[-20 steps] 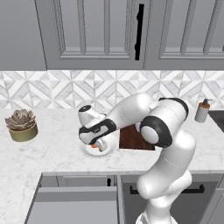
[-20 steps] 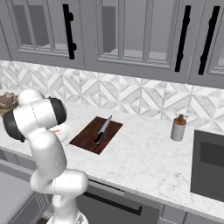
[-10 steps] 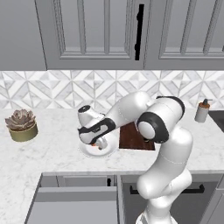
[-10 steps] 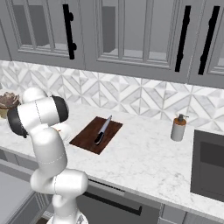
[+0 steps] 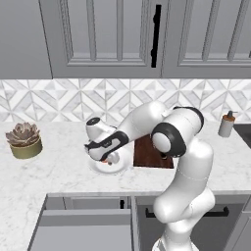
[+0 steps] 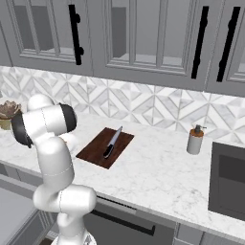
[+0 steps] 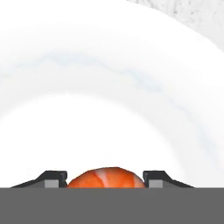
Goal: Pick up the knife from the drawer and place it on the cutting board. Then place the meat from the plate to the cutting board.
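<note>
The white plate (image 5: 121,163) sits on the counter left of the dark reddish-brown cutting board (image 5: 147,152). My gripper (image 5: 104,158) is down in the plate. In the hand view the two fingertips press against either side of the orange-red meat (image 7: 107,176), which lies on the plate (image 7: 109,96), so the gripper (image 7: 106,178) is shut on it. The knife (image 6: 113,142) lies on the cutting board (image 6: 94,152), black handle toward the front. Below the counter the grey drawer (image 5: 83,229) stands pulled out.
A tan pot with a succulent (image 5: 23,140) stands at the counter's left. A soap dispenser (image 6: 194,139) stands right of the board, with a dark sink (image 6: 229,184) beyond it. Grey wall cabinets with black handles hang above.
The hand has sunk lower into the plate and the fingers have closed in onto the meat. The knife and board have not moved.
</note>
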